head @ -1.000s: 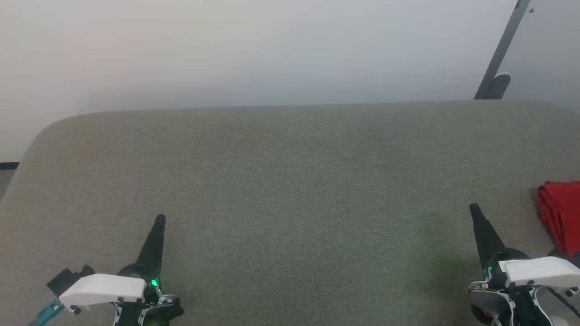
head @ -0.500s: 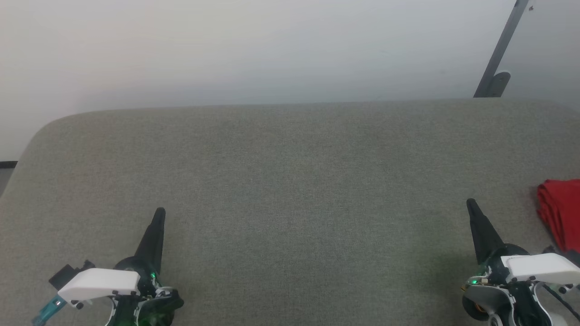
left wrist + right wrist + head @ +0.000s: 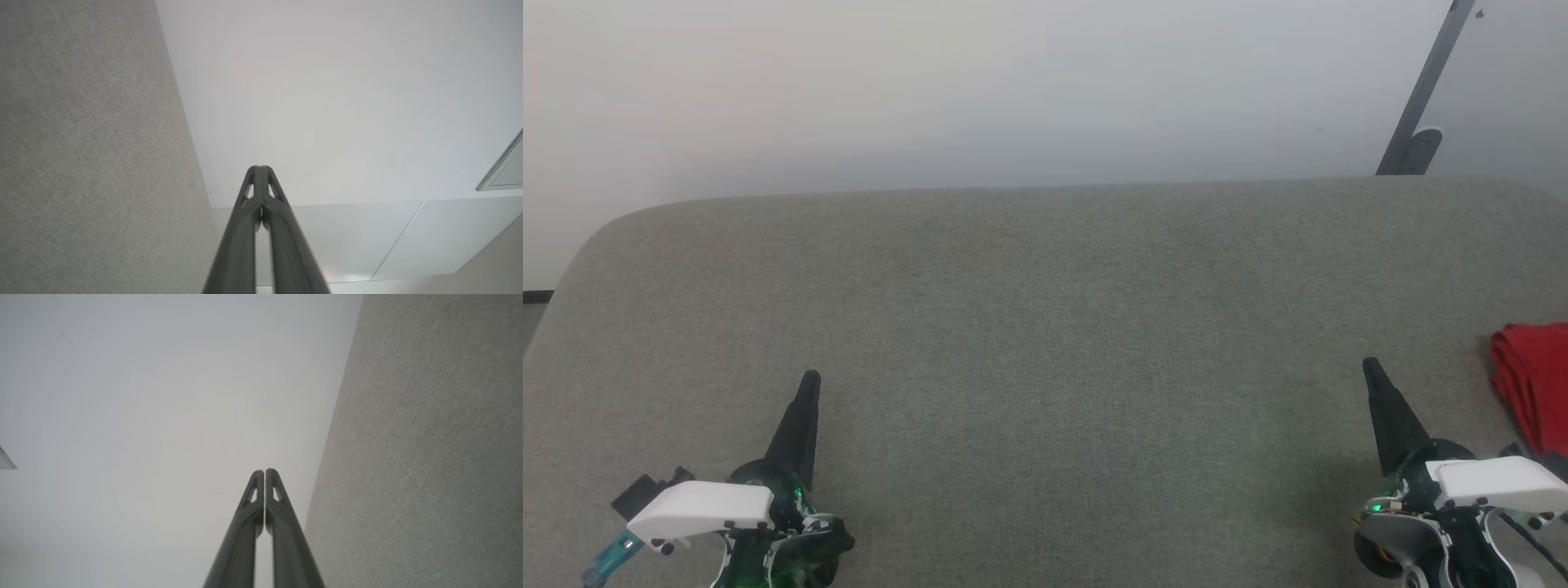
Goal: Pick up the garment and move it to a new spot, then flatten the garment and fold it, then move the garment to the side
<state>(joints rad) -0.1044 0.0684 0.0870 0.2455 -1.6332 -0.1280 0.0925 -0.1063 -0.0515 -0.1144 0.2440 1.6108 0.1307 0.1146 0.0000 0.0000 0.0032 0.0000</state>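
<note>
Head view: the red shirt (image 3: 1534, 384) lies folded at the right edge of the grey worktop (image 3: 1045, 310), near the right end effector (image 3: 1370, 365) and far from the left end effector (image 3: 809, 378). It looks soft, light and floppy, so pinch a thick fold.
Left wrist view: the fingers (image 3: 241, 237) are pressed together and hold nothing.
Right wrist view: the same.

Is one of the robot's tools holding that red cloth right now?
No, the garment lies on the grey surface, apart from the shut, empty right tool.

The grey fabric surface (image 3: 1045, 327) lies open ahead of and between the left gripper (image 3: 810, 377) and right gripper (image 3: 1369, 363). The red garment (image 3: 1531, 384) blocks the way near the right gripper's right side.
</note>
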